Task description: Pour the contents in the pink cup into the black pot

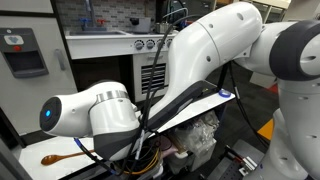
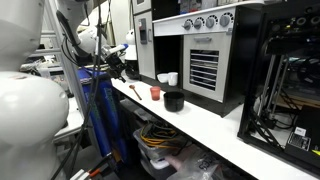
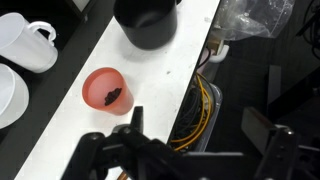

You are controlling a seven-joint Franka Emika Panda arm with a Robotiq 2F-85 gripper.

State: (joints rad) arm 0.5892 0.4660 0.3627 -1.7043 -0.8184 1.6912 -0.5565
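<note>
Under the wrist camera, your gripper point(image 3: 197, 140) is spread wide; dark bits point(image 3: 113, 97) lie inside the pink cup point(image 3: 107, 91) near the black pot point(image 3: 148, 22); in an exterior view the arm point(image 1: 210, 60) hides both.

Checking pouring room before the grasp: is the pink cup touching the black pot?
Apart. The wrist view shows bare white counter between the pink cup and the black pot.

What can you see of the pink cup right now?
The pink cup is small, reddish-pink, plain and handleless, plastic by its look. It stands upright on the white counter, mouth open, with a few dark bits at its bottom. It stands apart from the black pot and the white mug. Only the counter touches it; the open gripper hovers clear of it.
</note>
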